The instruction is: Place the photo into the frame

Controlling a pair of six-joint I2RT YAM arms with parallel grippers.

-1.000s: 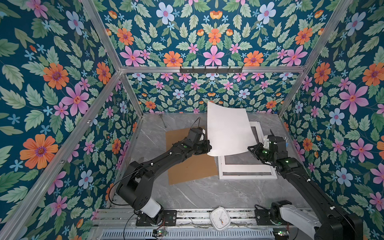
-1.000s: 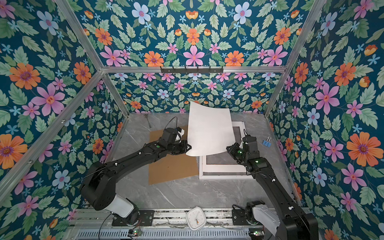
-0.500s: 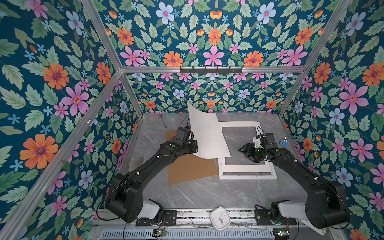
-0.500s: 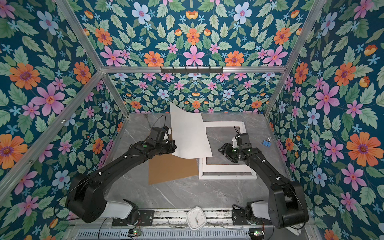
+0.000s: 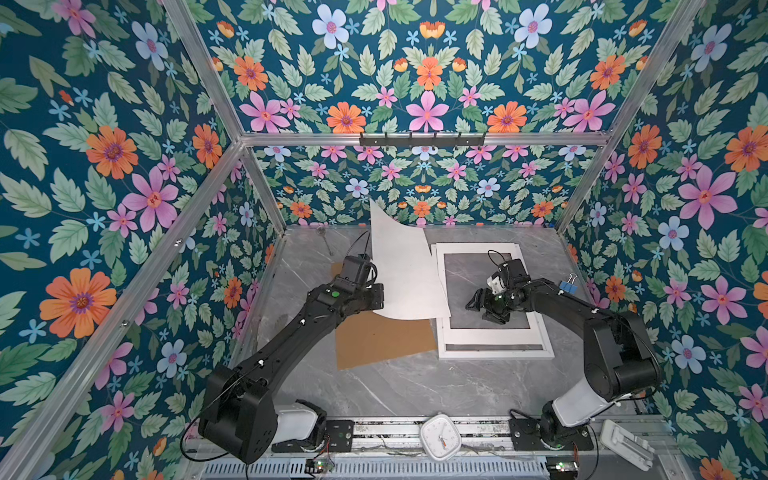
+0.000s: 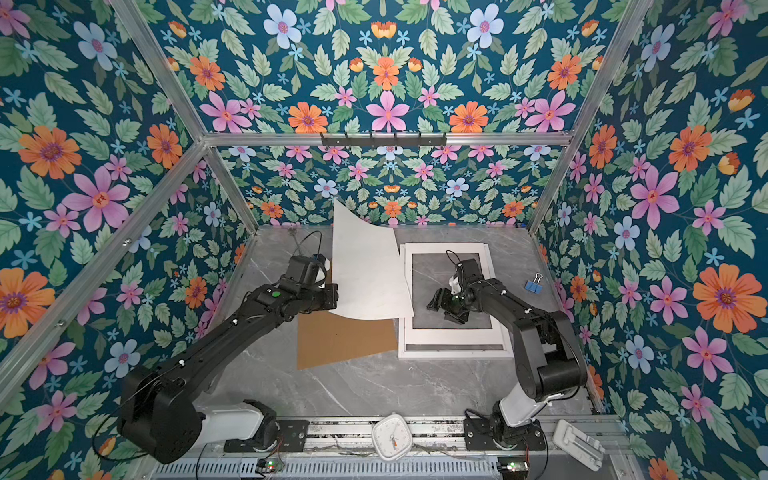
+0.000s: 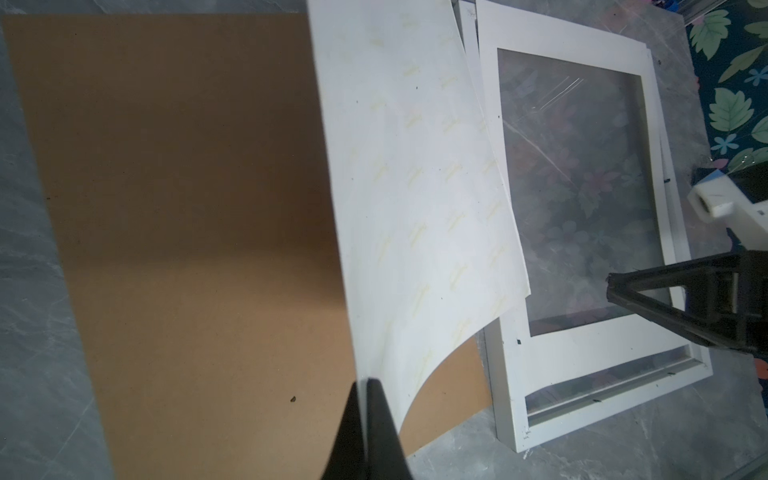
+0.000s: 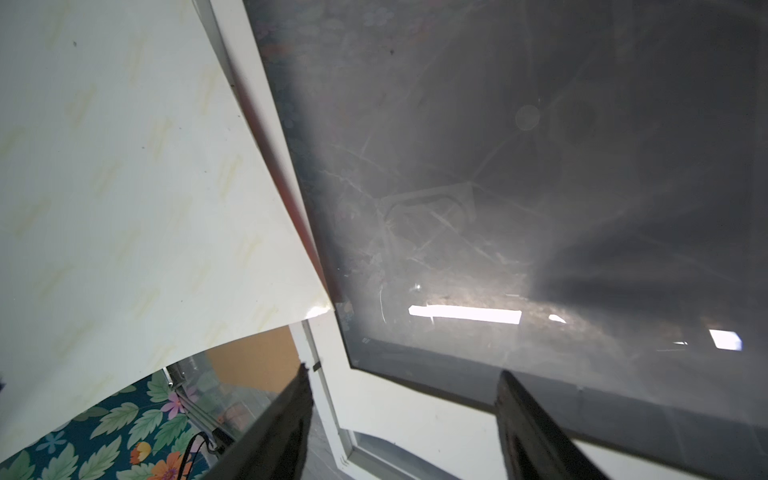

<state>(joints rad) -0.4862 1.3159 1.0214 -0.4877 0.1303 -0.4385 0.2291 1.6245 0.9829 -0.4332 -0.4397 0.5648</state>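
Fingers (image 7: 382, 419) of the left gripper (image 5: 376, 297) are pressed together on one edge of the large glossy photo (image 5: 405, 274). It is held with its plain white back up, curling, above the flat brown backing board (image 5: 382, 340). One corner reaches over the left border of the white rectangular picture frame (image 5: 494, 353). A white mat board (image 5: 490, 336) with a window lies in that frame. Over its glass the right gripper (image 5: 482, 309) hovers, fingers spread apart, gripping nothing. Frame and backing board lie on the grey marble worktop (image 5: 415, 390).
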